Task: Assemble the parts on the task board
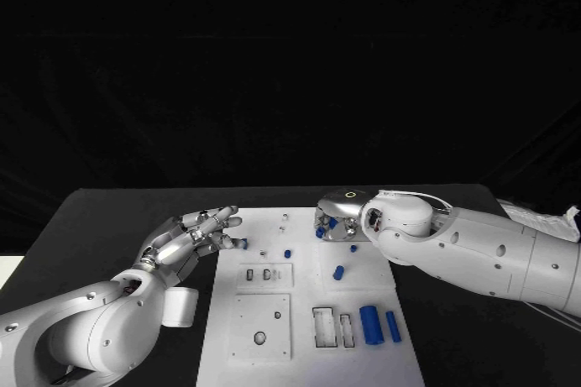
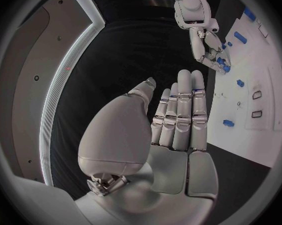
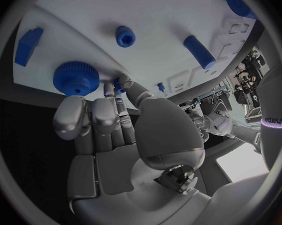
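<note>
One small blue part (image 3: 119, 89) sits pinched in the right hand (image 3: 110, 120).

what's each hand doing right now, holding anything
Left hand: open, fingers straight, holding nothing.
Right hand: pinching a small blue part at its fingertips over the task board.

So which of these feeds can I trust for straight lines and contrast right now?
Head view: straight edges; the white task board stands bright against the black table, dark backdrop behind. Left wrist view: fisheye, the board's edge bends, the left hand looms large. Right wrist view: fisheye too, the blue gear sharp beside the right hand, the rim dark.
</note>
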Action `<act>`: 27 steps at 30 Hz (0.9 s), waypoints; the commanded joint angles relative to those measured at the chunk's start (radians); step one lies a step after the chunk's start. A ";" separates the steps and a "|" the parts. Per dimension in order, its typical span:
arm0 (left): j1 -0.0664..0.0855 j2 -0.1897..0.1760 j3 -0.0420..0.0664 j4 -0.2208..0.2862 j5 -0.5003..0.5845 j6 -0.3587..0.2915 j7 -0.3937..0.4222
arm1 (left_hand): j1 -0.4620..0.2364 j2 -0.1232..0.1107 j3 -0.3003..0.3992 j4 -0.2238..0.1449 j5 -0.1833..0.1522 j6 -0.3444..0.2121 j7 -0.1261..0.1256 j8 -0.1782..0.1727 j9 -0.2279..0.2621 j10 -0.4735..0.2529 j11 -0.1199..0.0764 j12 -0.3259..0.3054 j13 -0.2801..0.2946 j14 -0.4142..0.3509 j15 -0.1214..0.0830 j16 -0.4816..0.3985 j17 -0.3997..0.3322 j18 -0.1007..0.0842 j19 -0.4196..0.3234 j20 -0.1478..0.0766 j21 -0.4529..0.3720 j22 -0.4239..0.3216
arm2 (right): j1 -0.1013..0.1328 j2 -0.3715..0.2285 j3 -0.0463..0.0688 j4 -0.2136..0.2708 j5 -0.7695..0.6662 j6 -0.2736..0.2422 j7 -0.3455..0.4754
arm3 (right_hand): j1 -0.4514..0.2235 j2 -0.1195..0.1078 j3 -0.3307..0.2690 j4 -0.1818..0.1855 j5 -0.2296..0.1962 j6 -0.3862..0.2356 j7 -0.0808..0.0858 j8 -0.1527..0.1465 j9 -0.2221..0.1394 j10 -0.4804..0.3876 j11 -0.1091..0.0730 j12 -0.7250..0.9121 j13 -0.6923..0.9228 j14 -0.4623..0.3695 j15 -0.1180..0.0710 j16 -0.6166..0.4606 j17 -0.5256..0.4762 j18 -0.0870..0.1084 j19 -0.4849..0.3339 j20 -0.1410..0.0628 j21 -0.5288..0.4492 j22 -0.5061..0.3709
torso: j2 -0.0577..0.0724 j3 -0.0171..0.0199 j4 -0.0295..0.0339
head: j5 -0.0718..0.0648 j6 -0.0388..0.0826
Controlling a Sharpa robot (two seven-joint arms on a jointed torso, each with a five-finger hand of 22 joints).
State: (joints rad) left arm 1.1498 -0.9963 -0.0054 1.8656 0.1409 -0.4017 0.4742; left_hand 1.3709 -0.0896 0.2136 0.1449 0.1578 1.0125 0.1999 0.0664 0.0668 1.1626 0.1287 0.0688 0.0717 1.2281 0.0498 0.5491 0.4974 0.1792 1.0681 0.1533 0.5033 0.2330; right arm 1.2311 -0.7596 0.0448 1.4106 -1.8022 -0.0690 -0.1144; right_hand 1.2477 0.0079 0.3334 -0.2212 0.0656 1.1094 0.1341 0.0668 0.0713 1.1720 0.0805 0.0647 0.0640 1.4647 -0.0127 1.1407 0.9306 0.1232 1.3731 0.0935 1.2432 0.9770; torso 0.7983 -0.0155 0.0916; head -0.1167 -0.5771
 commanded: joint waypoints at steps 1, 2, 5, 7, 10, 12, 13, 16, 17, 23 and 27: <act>0.002 0.001 0.001 0.002 0.001 0.018 -0.005 | 0.002 0.008 0.001 -0.007 -0.002 -0.005 0.001 -0.003 -0.002 -0.010 0.000 -0.003 -0.001 -0.008 0.001 0.006 0.002 0.000 -0.005 0.001 0.006 0.002 | -0.002 0.001 -0.002 0.002 -0.009 0.026 0.005 | -0.002 0.004 0.011 0.001 -0.004 0.008 0.001 -0.001 0.001 0.006 -0.003 -0.001 0.000 0.009 0.003 0.003 0.002 -0.014 -0.009 0.001 0.005 0.002 | 0.003 0.0007 0.0015 | 0.000 0.000; 0.002 0.000 0.001 0.001 0.001 0.018 -0.005 | 0.002 0.008 0.001 -0.007 -0.002 -0.006 0.001 -0.003 -0.001 -0.011 0.000 -0.003 -0.001 -0.008 0.001 0.006 0.002 0.000 -0.005 0.001 0.006 0.002 | -0.002 0.001 -0.002 0.002 -0.009 0.025 0.005 | -0.002 0.003 0.014 0.002 -0.004 0.010 0.000 0.000 0.001 0.008 -0.004 -0.001 0.000 0.009 0.002 0.003 0.002 -0.014 -0.010 0.001 0.005 0.003 | 0.003 0.0007 0.0015 | 0.000 0.000; 0.002 0.000 0.001 0.001 0.001 0.018 -0.006 | 0.003 0.008 0.002 -0.008 -0.002 -0.006 0.001 -0.003 -0.001 -0.011 0.000 -0.003 -0.001 -0.008 0.001 0.007 0.003 0.000 -0.005 0.001 0.007 0.002 | -0.002 0.001 -0.002 0.003 -0.009 0.019 0.006 | -0.004 0.000 0.023 0.007 -0.003 0.015 0.000 0.001 0.002 0.013 -0.005 -0.001 0.000 0.009 0.001 0.004 0.002 -0.014 -0.010 0.000 0.008 0.005 | 0.005 0.0006 0.0019 | -0.002 0.001; 0.002 0.000 0.001 0.001 0.001 0.017 -0.007 | 0.004 0.008 0.003 -0.009 -0.002 -0.007 0.001 -0.003 -0.001 -0.012 0.000 -0.003 -0.001 -0.009 0.001 0.008 0.003 0.000 -0.006 0.001 0.007 0.003 | -0.002 0.001 -0.002 0.003 -0.008 0.007 0.008 | -0.005 -0.001 0.032 0.012 0.001 0.024 -0.003 0.003 0.004 0.022 -0.007 0.001 0.001 0.008 0.000 0.004 0.003 -0.014 -0.010 -0.001 0.011 0.009 | 0.005 0.0007 0.0024 | -0.003 0.002; 0.002 0.000 0.001 0.000 0.001 0.017 -0.008 | 0.005 0.008 0.004 -0.011 -0.002 -0.009 0.002 -0.003 -0.001 -0.014 0.001 -0.002 -0.002 -0.010 0.001 0.009 0.004 0.000 -0.006 0.001 0.008 0.003 | -0.002 0.000 -0.002 0.005 -0.002 -0.026 0.012 | -0.012 0.001 0.051 0.033 0.022 0.057 -0.013 0.015 0.012 0.059 -0.018 0.008 0.005 0.008 -0.009 0.004 0.003 -0.020 0.002 -0.008 0.033 0.043 | 0.006 0.0005 0.0031 | -0.003 0.003; 0.002 0.000 0.001 -0.001 0.001 0.017 -0.009 | 0.007 0.008 0.005 -0.013 -0.002 -0.012 0.003 -0.003 -0.002 -0.017 0.002 -0.002 -0.002 -0.011 0.002 0.011 0.006 0.000 -0.007 0.001 0.011 0.005 | -0.002 -0.001 -0.001 0.007 0.008 -0.055 0.012 | -0.017 0.005 0.059 0.049 0.034 0.072 -0.020 0.020 0.017 0.079 -0.024 0.010 0.006 0.008 -0.014 0.003 0.003 -0.022 0.007 -0.013 0.042 0.056 | 0.007 0.0002 0.0037 | -0.003 0.004; 0.002 -0.001 0.001 -0.001 0.001 0.017 -0.010 | 0.007 0.008 0.005 -0.013 -0.002 -0.012 0.003 -0.003 -0.002 -0.017 0.002 -0.002 -0.002 -0.011 0.002 0.011 0.007 0.000 -0.007 0.001 0.011 0.005 | -0.002 -0.001 0.000 0.008 0.011 -0.066 0.011 | -0.020 0.005 0.063 0.055 0.039 0.077 -0.023 0.021 0.019 0.087 -0.027 0.011 0.007 0.008 -0.016 0.003 0.003 -0.023 0.008 -0.016 0.045 0.060 | 0.007 0.0001 0.0037 | -0.003 0.005; 0.002 -0.001 0.001 -0.001 0.001 0.017 -0.012 | 0.009 0.009 0.009 -0.017 -0.002 -0.016 0.004 -0.003 -0.002 -0.021 0.003 -0.002 -0.003 -0.013 0.002 0.014 0.009 0.000 -0.009 0.002 0.014 0.007 | -0.002 -0.002 0.002 0.012 0.021 -0.096 0.007 | -0.023 0.003 0.071 0.069 0.047 0.088 -0.028 0.024 0.024 0.104 -0.033 0.010 0.008 0.009 -0.020 0.003 0.004 -0.024 0.011 -0.021 0.052 0.071 | 0.007 0.0001 0.0041 | -0.002 0.006; 0.002 -0.001 0.001 -0.001 0.001 0.017 -0.012 | 0.009 0.009 0.009 -0.017 -0.002 -0.016 0.004 -0.003 -0.002 -0.021 0.003 -0.002 -0.003 -0.013 0.002 0.014 0.009 0.000 -0.009 0.002 0.014 0.007 | -0.002 -0.002 0.003 0.014 0.025 -0.102 0.005 | -0.024 0.004 0.074 0.074 0.049 0.090 -0.030 0.025 0.025 0.108 -0.034 0.010 0.008 0.009 -0.021 0.003 0.004 -0.025 0.012 -0.022 0.055 0.075 | 0.007 0.0000 0.0043 | -0.002 0.006; 0.002 -0.002 0.001 -0.001 0.001 0.016 -0.015 | 0.017 0.011 0.017 -0.025 -0.001 -0.021 0.005 -0.002 -0.001 -0.026 0.004 0.000 -0.003 -0.017 0.002 0.018 0.013 0.001 -0.012 0.002 0.019 0.010 | -0.002 -0.003 0.010 0.023 0.043 -0.136 -0.007 | -0.022 0.003 0.091 0.092 0.043 0.093 -0.032 0.023 0.031 0.119 -0.037 0.003 0.007 0.009 -0.024 0.002 0.004 -0.027 0.015 -0.026 0.061 0.084 | 0.009 -0.0006 0.0055 | -0.001 0.008; 0.002 -0.002 0.001 -0.001 0.001 0.016 -0.017 | 0.019 0.012 0.020 -0.028 -0.001 -0.022 0.006 -0.002 -0.001 -0.027 0.004 0.000 -0.003 -0.018 0.002 0.019 0.014 0.001 -0.013 0.002 0.021 0.011 | -0.002 0.000 0.014 0.025 0.046 -0.153 -0.015 | -0.022 0.001 0.095 0.095 0.040 0.093 -0.032 0.023 0.032 0.120 -0.037 0.002 0.006 0.009 -0.024 0.001 0.004 -0.027 0.015 -0.026 0.062 0.085 | 0.009 -0.0003 0.0062 | 0.002 0.012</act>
State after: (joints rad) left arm 1.1502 -0.9989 -0.0054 1.8633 0.1411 -0.4017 0.4574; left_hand 1.3801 -0.0804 0.2359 0.1226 0.1578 1.0001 0.2051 0.0664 0.0670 1.1451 0.1321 0.0688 0.0700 1.2190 0.0517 0.5642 0.5103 0.1791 1.0610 0.1533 0.5199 0.2426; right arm 1.2293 -0.7609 0.0588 1.4338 -1.7661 -0.1809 -0.1169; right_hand 1.2225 -0.0012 0.3996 -0.1590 0.1118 1.1772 0.1232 0.0735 0.0710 1.2855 0.0438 0.0715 0.0702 1.4647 -0.0307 1.1406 0.9336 0.1074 1.3860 0.0731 1.3013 1.0612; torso 0.8070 -0.0157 0.0971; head -0.1159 -0.5675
